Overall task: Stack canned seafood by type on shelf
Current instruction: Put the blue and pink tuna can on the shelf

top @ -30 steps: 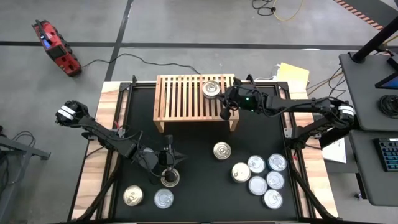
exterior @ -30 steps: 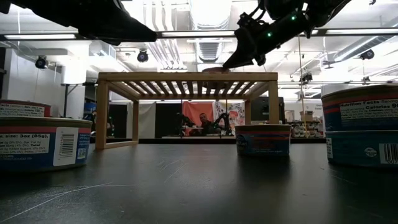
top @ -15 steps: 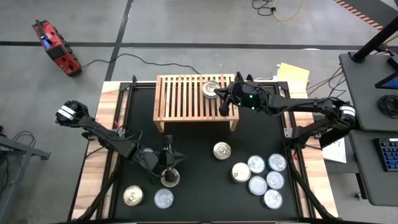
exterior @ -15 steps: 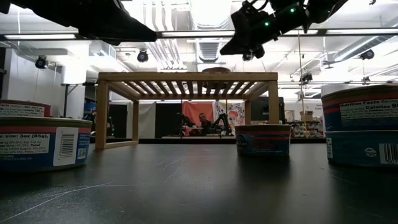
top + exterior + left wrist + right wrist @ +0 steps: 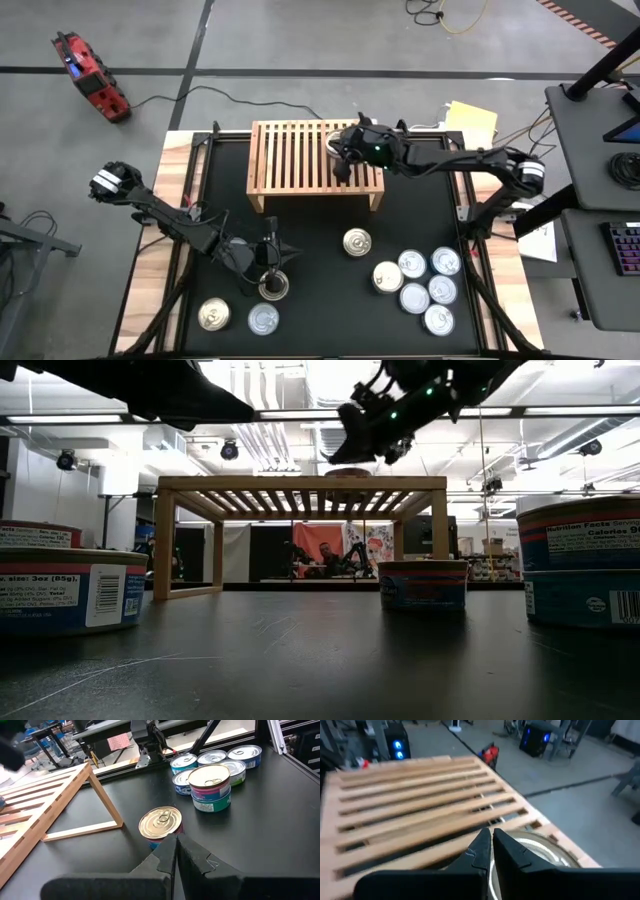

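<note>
The right hand point(image 5: 342, 168) hangs over the right part of the shelf point(image 5: 300, 155), its two fingers pressed together with nothing between them. From its own wrist camera the closed fingers point(image 5: 487, 851) sit just above a silver-lidded tin point(image 5: 535, 854) that rests on the slats near the shelf's right end; in the high view that same tin point(image 5: 333, 143) is mostly covered by the arm. The low view shows the hand point(image 5: 352, 452) clear of the wooden top (a visible gap separates them).

The left hand point(image 5: 272, 268) is held well above the front left of the tabletop point(image 5: 330, 300), fingers likewise shut and empty. Its tips point(image 5: 175, 855) are in the air, short of a gold-lidded can point(image 5: 160, 823), and from above the hand stands over a can point(image 5: 273, 288), clear of it.

Further out, two more tins lie at the front left edge: a gold one point(image 5: 213, 315) and a silver one point(image 5: 263, 319). A single gold-lidded can point(image 5: 357, 242) stands alone in front of the shelf. To the right is a cluster of seven point(image 5: 416, 282), touching or nearly so; the left wrist view shows one of them, a gold-lidded can point(image 5: 210, 782), stacked on another.
</note>
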You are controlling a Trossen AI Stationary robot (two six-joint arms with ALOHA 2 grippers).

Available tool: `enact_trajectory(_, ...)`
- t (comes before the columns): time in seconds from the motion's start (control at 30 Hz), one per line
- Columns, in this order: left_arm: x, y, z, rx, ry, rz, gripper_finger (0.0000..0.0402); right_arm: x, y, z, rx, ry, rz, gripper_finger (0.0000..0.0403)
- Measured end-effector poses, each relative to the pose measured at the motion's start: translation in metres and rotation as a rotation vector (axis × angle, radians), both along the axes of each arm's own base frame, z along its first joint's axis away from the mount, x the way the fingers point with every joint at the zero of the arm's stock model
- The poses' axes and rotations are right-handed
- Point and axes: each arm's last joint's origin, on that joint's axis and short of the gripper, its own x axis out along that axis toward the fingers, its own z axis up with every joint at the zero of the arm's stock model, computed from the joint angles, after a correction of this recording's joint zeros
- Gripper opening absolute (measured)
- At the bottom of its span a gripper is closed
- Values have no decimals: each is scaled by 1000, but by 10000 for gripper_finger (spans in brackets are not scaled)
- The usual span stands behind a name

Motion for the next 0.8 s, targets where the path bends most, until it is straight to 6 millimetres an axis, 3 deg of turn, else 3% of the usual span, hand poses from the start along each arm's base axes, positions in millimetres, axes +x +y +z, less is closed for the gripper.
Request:
enact_trajectory(0.27,0,0,0,-1,2,-4,0,6,-12,-6,29,23,-31,12)
enact_trajectory(0.8,0,0,-4,8,24,-4,0,-9,-32,-4,44,34,-98,12)
